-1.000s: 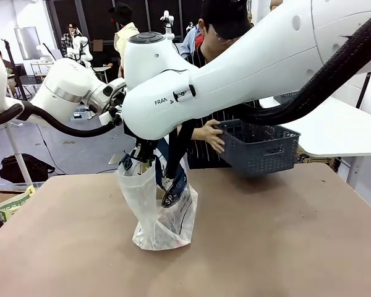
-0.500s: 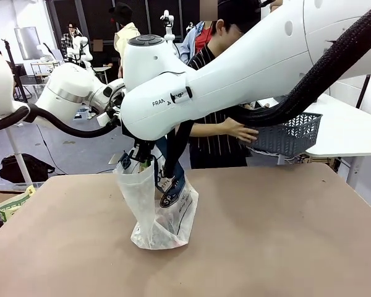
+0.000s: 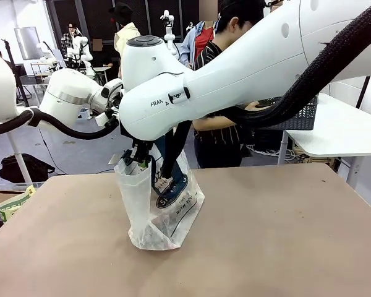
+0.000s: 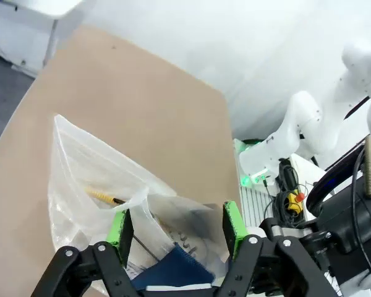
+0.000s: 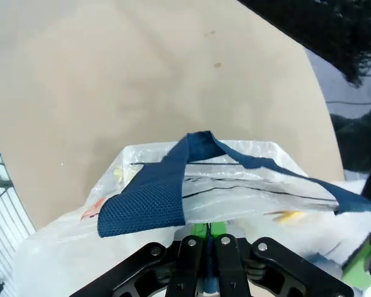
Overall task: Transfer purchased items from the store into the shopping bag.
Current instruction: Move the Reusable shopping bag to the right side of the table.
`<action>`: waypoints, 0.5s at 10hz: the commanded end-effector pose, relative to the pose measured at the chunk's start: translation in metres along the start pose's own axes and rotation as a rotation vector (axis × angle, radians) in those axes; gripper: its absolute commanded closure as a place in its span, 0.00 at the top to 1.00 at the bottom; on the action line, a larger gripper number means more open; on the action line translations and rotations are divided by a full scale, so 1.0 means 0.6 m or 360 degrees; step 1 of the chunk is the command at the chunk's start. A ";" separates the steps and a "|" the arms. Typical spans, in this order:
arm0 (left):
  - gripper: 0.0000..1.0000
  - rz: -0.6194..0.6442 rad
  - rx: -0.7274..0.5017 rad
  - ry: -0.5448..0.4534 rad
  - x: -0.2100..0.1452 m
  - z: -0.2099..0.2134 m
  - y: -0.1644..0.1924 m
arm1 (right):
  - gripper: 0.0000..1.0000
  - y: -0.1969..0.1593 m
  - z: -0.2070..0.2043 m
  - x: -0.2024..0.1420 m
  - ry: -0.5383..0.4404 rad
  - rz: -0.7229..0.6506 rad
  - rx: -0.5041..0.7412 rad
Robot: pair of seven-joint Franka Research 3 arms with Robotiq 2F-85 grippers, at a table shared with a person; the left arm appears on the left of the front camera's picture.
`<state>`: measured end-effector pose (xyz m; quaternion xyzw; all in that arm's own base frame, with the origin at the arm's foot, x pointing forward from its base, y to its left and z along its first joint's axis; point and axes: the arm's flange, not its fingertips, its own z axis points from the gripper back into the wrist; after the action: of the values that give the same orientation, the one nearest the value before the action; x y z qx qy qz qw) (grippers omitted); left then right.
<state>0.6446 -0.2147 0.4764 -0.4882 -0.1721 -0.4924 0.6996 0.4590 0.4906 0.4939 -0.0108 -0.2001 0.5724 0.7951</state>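
Note:
The shopping bag (image 3: pixel 162 207), clear plastic with navy straps, stands upright on the brown table (image 3: pixel 284 235), left of centre. My right gripper (image 3: pixel 138 158) reaches across to its top. In the right wrist view the right gripper (image 5: pixel 205 240) is shut on the navy strap (image 5: pixel 149 201). My left gripper (image 4: pixel 176 226) is open, its green pads (image 4: pixel 119 226) wide apart with the bag's rim and a strap lying loosely between them. Inside the bag lie purchased items: a slim yellow one (image 4: pixel 105 197), another yellow one (image 5: pixel 286 216) and a red one (image 5: pixel 94 208).
A person (image 3: pixel 222 80) stands at the far side, holding a dark grey lattice basket (image 3: pixel 292 115) above a white side table (image 3: pixel 346 133) at the back right. A black bag (image 3: pixel 21 167) lies on the floor at left.
My left gripper has opened and let go of the bag's rim. The person carried the basket up and away to the right. The bag's front has spread, showing its logo.

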 end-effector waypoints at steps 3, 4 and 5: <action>0.76 -0.0054 -0.0130 -0.0091 0.008 0.001 0.016 | 0.00 0.000 -0.010 0.017 -0.0021 0.0034 -0.0014; 0.76 -0.0013 -0.0088 -0.0042 0.012 -0.005 0.016 | 0.00 0.001 -0.010 0.018 -0.0011 0.0027 -0.0023; 0.76 0.0010 -0.0031 0.0022 0.017 -0.011 0.016 | 0.00 0.002 -0.011 0.019 -0.0003 0.0021 -0.0036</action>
<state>0.6497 -0.2194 0.4719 -0.5116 -0.1727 -0.4927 0.6824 0.4623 0.4964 0.4915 -0.0071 -0.2002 0.5731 0.7946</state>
